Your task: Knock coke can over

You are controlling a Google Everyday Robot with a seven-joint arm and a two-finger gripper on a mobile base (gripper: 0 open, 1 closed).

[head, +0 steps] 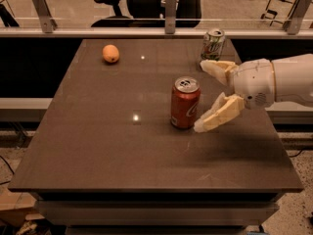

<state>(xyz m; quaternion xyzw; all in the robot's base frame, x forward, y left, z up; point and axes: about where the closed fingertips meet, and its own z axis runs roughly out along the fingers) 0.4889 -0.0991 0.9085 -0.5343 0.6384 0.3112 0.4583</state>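
The coke can (185, 103), red with white script and a silver top, stands upright near the middle of the dark brown table (107, 146). My gripper (203, 97) comes in from the right, just right of the can. It is open: one cream finger (218, 113) reaches the can's lower right side, close to or touching it, and the other finger (216, 68) is behind and to the right of the can's top.
A white-and-green soda can (213, 44) stands upright at the table's back right, just behind my gripper. An orange fruit (111, 53) lies at the back left. A railing and an office chair are beyond the far edge.
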